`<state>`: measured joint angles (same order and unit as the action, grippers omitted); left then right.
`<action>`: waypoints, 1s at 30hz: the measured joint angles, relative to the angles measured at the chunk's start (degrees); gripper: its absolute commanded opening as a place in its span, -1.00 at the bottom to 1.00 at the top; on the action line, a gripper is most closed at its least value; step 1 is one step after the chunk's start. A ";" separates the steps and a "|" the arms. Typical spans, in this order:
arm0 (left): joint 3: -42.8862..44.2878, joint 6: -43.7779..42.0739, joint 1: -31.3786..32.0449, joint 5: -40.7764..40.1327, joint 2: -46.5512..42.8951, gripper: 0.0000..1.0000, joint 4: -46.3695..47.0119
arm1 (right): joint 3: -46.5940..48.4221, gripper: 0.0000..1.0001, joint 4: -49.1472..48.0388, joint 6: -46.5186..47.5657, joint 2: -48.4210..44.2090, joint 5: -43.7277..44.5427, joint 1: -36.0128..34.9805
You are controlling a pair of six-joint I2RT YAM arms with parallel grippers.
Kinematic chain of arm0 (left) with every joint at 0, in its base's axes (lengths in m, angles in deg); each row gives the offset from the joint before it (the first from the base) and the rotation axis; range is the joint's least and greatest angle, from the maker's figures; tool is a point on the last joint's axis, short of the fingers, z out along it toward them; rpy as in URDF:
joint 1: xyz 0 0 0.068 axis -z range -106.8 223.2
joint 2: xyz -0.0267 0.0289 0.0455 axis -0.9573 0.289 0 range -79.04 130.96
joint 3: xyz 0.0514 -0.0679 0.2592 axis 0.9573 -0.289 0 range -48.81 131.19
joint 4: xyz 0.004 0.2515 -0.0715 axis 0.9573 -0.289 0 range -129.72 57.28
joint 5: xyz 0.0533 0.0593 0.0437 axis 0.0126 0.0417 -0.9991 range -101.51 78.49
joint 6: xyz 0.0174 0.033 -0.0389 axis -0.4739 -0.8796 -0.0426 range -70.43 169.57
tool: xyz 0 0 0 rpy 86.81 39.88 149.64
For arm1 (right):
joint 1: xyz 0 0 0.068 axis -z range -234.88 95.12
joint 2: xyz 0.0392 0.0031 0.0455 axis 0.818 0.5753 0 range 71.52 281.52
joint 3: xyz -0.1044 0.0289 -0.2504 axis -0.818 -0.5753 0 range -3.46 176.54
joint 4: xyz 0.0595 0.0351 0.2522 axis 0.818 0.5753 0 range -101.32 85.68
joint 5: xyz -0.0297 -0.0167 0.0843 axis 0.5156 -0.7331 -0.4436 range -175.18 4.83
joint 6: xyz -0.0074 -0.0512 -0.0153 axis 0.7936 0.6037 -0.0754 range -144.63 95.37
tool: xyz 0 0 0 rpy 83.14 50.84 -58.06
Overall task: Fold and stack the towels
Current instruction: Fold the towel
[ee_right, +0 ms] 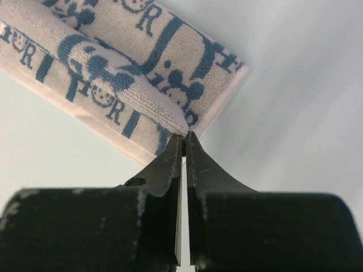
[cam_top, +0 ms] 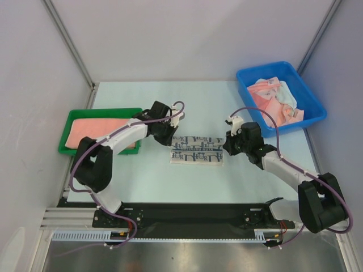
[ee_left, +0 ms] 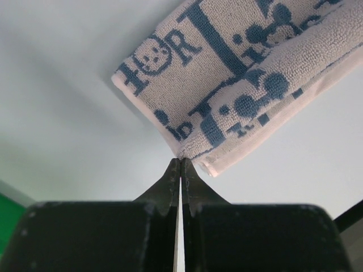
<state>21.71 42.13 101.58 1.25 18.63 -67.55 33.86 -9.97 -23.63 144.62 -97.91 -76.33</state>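
Observation:
A navy-and-white patterned towel (cam_top: 197, 150) lies folded into a strip on the table between the two arms. My left gripper (cam_top: 172, 137) is at its left end and my right gripper (cam_top: 227, 146) at its right end. In the left wrist view the gripper (ee_left: 181, 160) is shut, its tips pinching the near edge of the towel (ee_left: 227, 73). In the right wrist view the gripper (ee_right: 185, 135) is shut on a fold of the towel (ee_right: 113, 62). A salmon-pink towel (cam_top: 93, 131) lies flat in the green tray. Several pink and white towels (cam_top: 278, 99) lie crumpled in the blue bin.
The green tray (cam_top: 102, 112) sits at the left, partly under my left arm. The blue bin (cam_top: 249, 75) stands at the back right. Grey walls close in the table on three sides.

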 measured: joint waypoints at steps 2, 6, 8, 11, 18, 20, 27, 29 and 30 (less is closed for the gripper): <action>-1.64 0.59 0.55 0.26 -0.96 -0.99 0.22 | -1.29 -1.00 -0.02 -1.09 -0.98 0.28 -0.22; -3.54 1.49 1.44 1.07 -1.25 -0.99 0.02 | -1.86 -1.00 0.13 -2.99 -1.01 0.50 -0.31; -4.26 1.64 1.81 1.33 -1.25 -0.99 -0.02 | -1.86 -0.97 0.07 -3.93 -1.01 0.50 -0.68; -4.98 2.03 2.21 1.42 -1.25 -0.99 -0.24 | -1.86 -0.91 0.11 -5.31 -0.87 0.70 -1.55; -6.75 2.56 2.64 1.40 -1.31 -0.28 -0.87 | -1.84 -0.43 2.10 -10.10 -0.68 2.78 -4.22; -7.41 3.34 2.97 1.44 -1.55 -0.21 -1.38 | -1.25 -0.31 4.87 -11.89 -0.68 4.66 -4.35; -8.72 8.28 4.52 0.72 -6.56 -0.11 -1.90 | 0.85 -0.19 13.57 -22.16 -2.91 9.77 -4.59; -8.72 11.06 4.61 -0.48 -7.85 -0.09 -1.84 | 0.87 -0.16 14.84 -25.42 -4.31 10.62 -4.68; -8.72 12.83 4.61 -1.49 -8.39 -0.07 -1.75 | 0.90 -0.15 15.19 -27.19 -4.85 11.10 -4.72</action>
<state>12.99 54.96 106.20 -0.24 10.24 -69.30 34.75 5.22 -50.82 139.77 -86.80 -81.06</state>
